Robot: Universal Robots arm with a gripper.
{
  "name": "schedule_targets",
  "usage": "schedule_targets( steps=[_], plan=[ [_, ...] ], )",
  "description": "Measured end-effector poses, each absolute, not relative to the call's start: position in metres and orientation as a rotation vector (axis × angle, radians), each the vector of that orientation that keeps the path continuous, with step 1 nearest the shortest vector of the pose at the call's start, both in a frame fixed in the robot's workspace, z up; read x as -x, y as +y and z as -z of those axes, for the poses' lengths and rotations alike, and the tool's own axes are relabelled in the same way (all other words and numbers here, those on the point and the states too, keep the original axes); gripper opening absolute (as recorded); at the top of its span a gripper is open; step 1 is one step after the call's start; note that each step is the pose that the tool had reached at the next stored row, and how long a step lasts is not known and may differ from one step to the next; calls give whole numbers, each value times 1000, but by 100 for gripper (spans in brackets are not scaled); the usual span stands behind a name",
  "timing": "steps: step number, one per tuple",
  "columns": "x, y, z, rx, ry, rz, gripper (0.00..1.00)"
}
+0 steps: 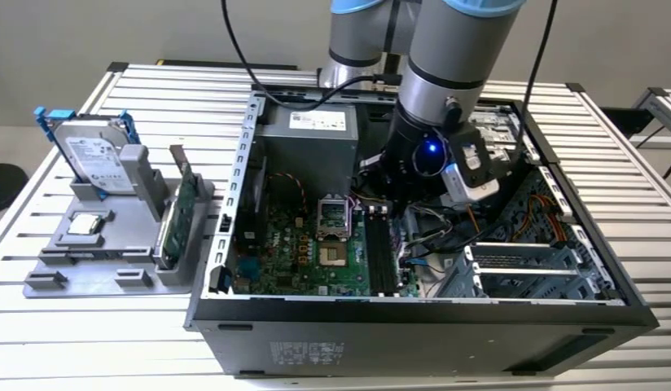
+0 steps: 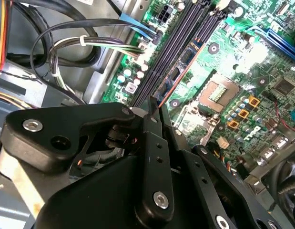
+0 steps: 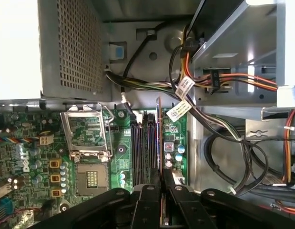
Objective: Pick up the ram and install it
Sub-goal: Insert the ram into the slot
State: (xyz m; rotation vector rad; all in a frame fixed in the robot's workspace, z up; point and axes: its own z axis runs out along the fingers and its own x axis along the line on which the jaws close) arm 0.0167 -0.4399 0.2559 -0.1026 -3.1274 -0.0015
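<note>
Claw (image 3: 161, 183) clenched on the ram (image 3: 159, 138), which stands on edge over the black memory slots (image 3: 142, 150) of the green motherboard (image 3: 121, 157), beside the CPU socket (image 3: 87, 138). In the exterior view the arm reaches down into the open computer case (image 1: 423, 314) on the slatted table (image 1: 107, 326).

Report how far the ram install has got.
Pick-up looks done: the pincer is shut on the ram, held edge-on inside the open computer case. In hand: it hangs over the memory slots beside the processor socket. Left: seating; I cannot tell whether it touches a slot.
</note>
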Motion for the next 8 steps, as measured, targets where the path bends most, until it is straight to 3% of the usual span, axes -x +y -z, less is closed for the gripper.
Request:
schedule_targets(
  steps=[8],
  plan=[
    [-17, -444, -249, 103, -3127, 1, 0]
  ],
)
